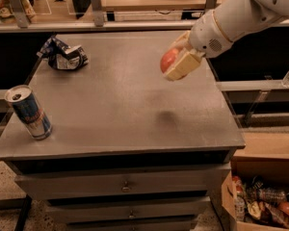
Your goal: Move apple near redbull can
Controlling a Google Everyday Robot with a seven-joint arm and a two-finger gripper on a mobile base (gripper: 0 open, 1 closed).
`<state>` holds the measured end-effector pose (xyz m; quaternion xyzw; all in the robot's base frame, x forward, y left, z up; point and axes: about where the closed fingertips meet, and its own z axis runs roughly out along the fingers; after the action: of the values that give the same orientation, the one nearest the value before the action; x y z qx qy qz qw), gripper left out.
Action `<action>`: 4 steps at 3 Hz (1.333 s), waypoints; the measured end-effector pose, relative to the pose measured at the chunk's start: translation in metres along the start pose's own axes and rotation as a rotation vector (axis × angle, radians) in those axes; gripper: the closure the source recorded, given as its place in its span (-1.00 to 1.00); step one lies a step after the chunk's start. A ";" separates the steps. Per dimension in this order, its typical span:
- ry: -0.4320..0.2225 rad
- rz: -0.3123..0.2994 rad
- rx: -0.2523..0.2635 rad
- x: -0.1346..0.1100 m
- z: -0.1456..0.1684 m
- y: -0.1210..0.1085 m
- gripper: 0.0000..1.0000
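My gripper [176,61] is shut on the red-orange apple [167,60] and holds it in the air above the right middle of the grey table [125,105]. A cream finger [183,65] covers the apple's right side. The apple's shadow lies on the table below it. The redbull can [29,112], blue and silver with a silver top, stands upright near the table's front left corner, far to the left of the apple.
A crumpled blue-and-white foil bag [63,53] lies at the table's back left. Drawers [125,186] sit under the tabletop. A cardboard box [262,201] of packets stands on the floor at the right. A shelf rail [255,85] runs beside the table's right edge.
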<state>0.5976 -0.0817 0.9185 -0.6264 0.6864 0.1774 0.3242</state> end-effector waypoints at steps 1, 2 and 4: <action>-0.070 -0.090 -0.078 -0.052 0.022 0.021 1.00; -0.090 -0.210 -0.175 -0.102 0.062 0.054 1.00; -0.090 -0.343 -0.306 -0.146 0.117 0.094 1.00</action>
<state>0.5330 0.1174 0.9162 -0.7671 0.5199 0.2494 0.2812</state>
